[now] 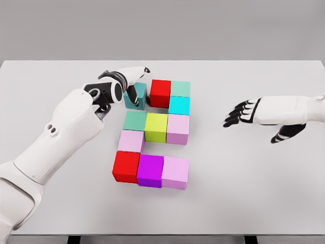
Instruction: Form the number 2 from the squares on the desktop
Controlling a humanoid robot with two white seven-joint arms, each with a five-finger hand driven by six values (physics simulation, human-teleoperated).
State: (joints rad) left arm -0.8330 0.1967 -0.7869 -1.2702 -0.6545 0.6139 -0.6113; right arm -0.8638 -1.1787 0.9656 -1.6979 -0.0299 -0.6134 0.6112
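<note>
Eleven coloured cubes lie flat on the counter, nearly forming a 2. The top row runs from a teal cube (136, 95), tilted slightly and standing just apart, to a red cube (160, 93) and a sea-green cube (180, 89). A cyan cube (179, 105) sits below that. The middle row holds a green cube (135, 121), a yellow-green cube (156, 127) and a pale pink cube (178, 128). A second pink cube (131, 141) leads down to the bottom row: another red cube (126, 166), a purple cube (150, 171) and a lilac cube (175, 173).
</note>
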